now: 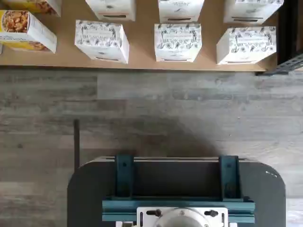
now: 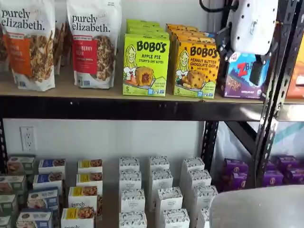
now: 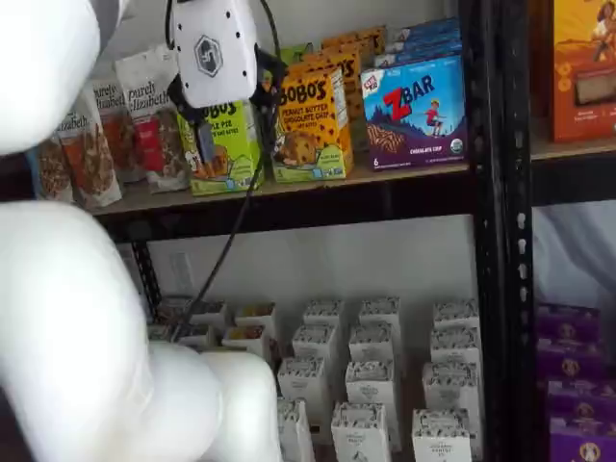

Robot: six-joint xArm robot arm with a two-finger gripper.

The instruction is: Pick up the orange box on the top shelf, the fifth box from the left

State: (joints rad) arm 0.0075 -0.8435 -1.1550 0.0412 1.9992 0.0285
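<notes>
The orange box (image 2: 197,69) stands upright at the front edge of the top shelf (image 2: 95,90), face forward, lettered "BOBO'S Peanut Butter Chocolate Chip". More orange boxes of the same kind are lined up behind it. Just beside it on one side stands the lime-green Apple Pie box (image 2: 146,65); on the other side, the blue Zbar box (image 2: 242,76). Both neighbours look close to it, with narrow gaps; I cannot tell whether they touch. Two Purely Elizabeth bags (image 2: 92,42) stand further along the same shelf.

The gripper (image 2: 256,71) hangs in front of the top shelf, apart from the orange box and holding nothing. In a shelf view its white body overlaps the Zbar box; in a shelf view (image 3: 207,144) it overlaps the green box. Only one dark finger (image 2: 257,70) shows clearly, seen side-on, but the gripper is released.

The wrist view looks down on a lower board (image 1: 142,56) carrying rows of white patterned boxes (image 1: 177,42) and a yellow box (image 1: 26,30), with grey wood-look floor (image 1: 142,109) below and the dark mount with teal brackets (image 1: 177,189) at the edge. The orange box is not in the wrist view.

The lower shelf in both shelf views carries rows of small white boxes (image 2: 159,190) and purple boxes (image 2: 280,171).
</notes>
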